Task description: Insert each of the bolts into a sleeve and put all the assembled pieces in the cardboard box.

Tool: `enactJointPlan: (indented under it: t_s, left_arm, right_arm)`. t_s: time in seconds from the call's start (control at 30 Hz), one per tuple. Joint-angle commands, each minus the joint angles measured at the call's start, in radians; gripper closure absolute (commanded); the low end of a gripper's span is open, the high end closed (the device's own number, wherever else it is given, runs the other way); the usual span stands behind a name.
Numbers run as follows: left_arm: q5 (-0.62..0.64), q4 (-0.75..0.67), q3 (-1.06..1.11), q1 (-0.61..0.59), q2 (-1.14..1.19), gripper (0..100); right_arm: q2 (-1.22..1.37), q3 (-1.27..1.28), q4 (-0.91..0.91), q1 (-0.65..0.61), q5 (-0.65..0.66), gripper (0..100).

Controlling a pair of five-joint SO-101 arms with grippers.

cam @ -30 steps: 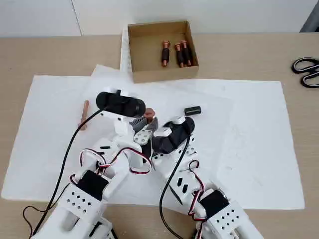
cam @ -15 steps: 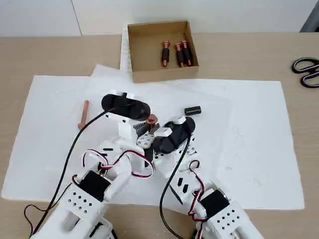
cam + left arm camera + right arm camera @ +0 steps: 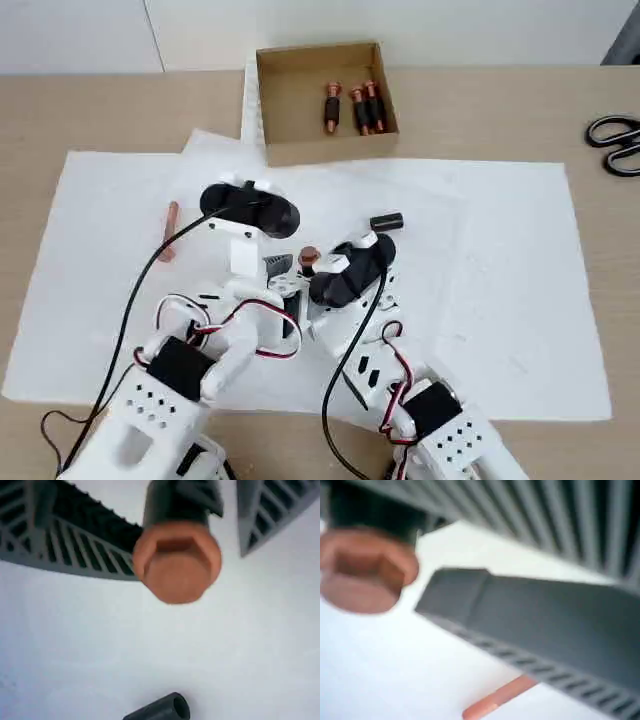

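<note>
A copper bolt sits inside a black sleeve (image 3: 309, 258), head up, between the two grippers at the middle of the paper. My right gripper (image 3: 314, 270) appears shut on the sleeve. My left gripper (image 3: 280, 268) is open; its grey fingers (image 3: 75, 545) stand on either side of the bolt head (image 3: 176, 562), with a gap on one side. The same bolt head (image 3: 365, 572) appears in the right wrist view. A loose bolt (image 3: 168, 232) (image 3: 500, 697) and a loose sleeve (image 3: 387, 222) (image 3: 160, 710) lie on the paper. The cardboard box (image 3: 320, 150) holds three assembled pieces (image 3: 355, 105).
White paper (image 3: 500, 280) covers the table's middle, with free room on its right half. Black scissors (image 3: 615, 142) lie at the far right edge. Black cables trail from both arms near the front.
The bolt-and-sleeve piece has shifted toward the arm bases and slightly right. The left gripper came back with it and its fingers now stand apart around the bolt head.
</note>
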Motion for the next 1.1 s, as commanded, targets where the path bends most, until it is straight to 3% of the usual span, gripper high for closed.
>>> enactJointPlan:
  t_s: [0.0,0.27,0.43,0.57,0.7,0.87,1.07]
  left_arm:
    - [-0.009,0.069,-0.104,-0.018,-0.012,75]
    - [-0.012,0.164,-0.272,-0.216,-0.012,75]
    - [-0.014,0.221,-0.28,-0.436,-0.012,75]
    - [-0.014,0.364,-0.28,-0.643,-0.012,75]
    - [-0.072,0.466,-0.28,-0.798,-0.011,75]
    - [-0.307,0.523,-0.272,-0.879,-0.011,75]
    - [-0.327,0.571,-0.272,-0.884,-0.011,75]
  right_arm:
    - [-0.024,-0.018,-0.03,0.001,-0.006,99.5]
    - [-0.024,-0.018,-0.03,0.001,-0.006,99.5]
    - [-0.016,-0.018,-0.019,0.002,-0.005,99.5]
    - [-0.013,-0.095,0.124,0.012,-0.003,99.5]
    - [0.022,-0.296,0.282,0.101,0.0,99.5]
    - [0.288,-0.578,0.298,0.18,0.106,99.5]
    - [0.78,-1.02,0.291,0.234,0.11,99.5]
